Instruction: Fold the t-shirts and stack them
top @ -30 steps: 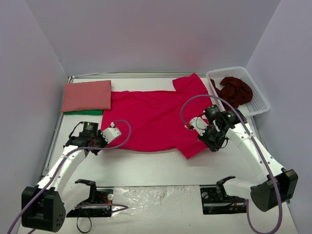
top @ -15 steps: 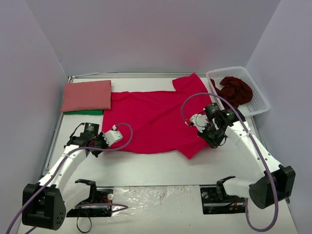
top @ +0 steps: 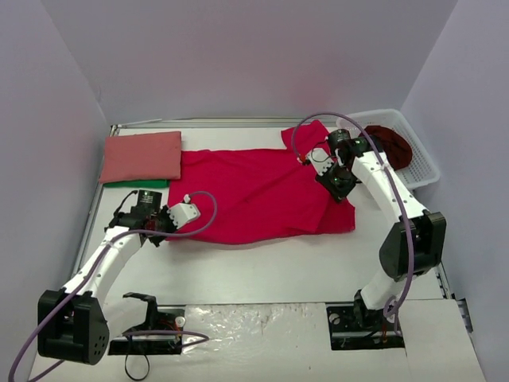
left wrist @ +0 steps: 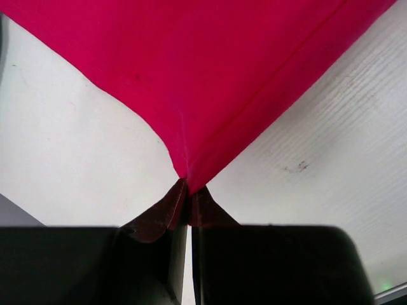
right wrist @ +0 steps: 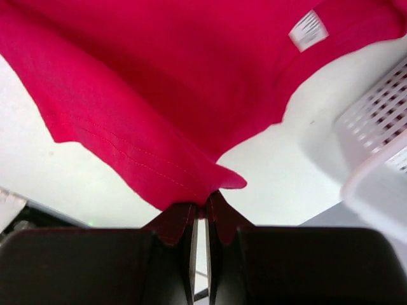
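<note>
The salmon shirt (top: 141, 156) lies folded at upper left of the desk (top: 262, 270); the crimson shirt (top: 254, 195), centre, appears mid-fold, with left claw (left wrist: 188, 203) and right claw (right wrist: 202, 213) each clamped on its edge; the maroon shirt (top: 390, 147) waits in the basket (top: 421, 171), upper right

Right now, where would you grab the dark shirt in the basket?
Pinch a raised fold on top of the maroon shirt, coming straight down from above. It lies crumpled in a heap inside the basket, whose walls block any approach from the side.
</note>
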Robot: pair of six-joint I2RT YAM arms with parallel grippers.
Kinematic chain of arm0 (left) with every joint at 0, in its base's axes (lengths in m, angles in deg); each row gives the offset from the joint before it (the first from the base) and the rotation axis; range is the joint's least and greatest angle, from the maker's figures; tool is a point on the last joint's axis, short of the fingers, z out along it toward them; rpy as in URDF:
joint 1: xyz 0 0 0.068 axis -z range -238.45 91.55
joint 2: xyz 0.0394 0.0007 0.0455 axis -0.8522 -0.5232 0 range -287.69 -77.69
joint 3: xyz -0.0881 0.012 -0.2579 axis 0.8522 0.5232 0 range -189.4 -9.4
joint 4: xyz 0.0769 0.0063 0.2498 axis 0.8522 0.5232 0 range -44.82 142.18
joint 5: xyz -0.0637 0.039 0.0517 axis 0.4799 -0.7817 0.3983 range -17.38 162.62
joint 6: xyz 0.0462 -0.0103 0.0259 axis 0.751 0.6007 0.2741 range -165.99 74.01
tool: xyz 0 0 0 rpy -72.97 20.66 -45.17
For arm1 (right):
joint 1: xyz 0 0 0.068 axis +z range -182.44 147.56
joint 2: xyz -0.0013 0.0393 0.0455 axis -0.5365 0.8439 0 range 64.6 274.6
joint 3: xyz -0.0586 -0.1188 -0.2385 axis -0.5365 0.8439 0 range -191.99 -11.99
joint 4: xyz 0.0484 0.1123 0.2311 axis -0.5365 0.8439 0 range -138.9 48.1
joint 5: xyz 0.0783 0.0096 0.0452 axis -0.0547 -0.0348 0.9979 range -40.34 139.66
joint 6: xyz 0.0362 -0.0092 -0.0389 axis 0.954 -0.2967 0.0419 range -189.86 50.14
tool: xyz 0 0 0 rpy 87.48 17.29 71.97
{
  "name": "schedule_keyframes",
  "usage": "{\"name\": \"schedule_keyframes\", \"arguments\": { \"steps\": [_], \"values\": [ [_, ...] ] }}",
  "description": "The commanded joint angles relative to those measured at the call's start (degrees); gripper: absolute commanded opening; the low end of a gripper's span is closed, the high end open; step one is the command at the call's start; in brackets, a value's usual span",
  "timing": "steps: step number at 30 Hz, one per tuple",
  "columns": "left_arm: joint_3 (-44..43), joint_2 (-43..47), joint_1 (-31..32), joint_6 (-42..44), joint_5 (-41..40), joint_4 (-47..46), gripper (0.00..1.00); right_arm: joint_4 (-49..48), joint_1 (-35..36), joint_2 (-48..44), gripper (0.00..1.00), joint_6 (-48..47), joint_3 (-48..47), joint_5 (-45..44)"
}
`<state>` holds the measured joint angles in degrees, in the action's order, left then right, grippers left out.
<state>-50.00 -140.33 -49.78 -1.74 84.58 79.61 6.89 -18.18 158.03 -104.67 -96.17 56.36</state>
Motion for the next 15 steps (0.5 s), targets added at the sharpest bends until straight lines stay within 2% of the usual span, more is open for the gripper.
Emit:
{"name": "schedule_keyframes", "arguments": {
  "steps": [1, 7, 15],
  "values": [
    [-3.78, -1.61, -0.14, 1.45, -0.54, 1.07, 0.02, 1.69, -0.46, 4.38, 0.0, -1.05, -6.07, -1.25],
    [-7.38, -9.42, -0.93, 2.51, -1.16, -0.77, 0.02, 2.13, -0.81, 18.43, 0.0, -0.35, -18.63, -1.34],
    [-14.05, -19.97, -2.86, 3.21, -2.12, -3.24, 0.02, 4.24, -0.99, 31.54, 0.0, -0.44, -33.31, -3.09]
  ]
}}
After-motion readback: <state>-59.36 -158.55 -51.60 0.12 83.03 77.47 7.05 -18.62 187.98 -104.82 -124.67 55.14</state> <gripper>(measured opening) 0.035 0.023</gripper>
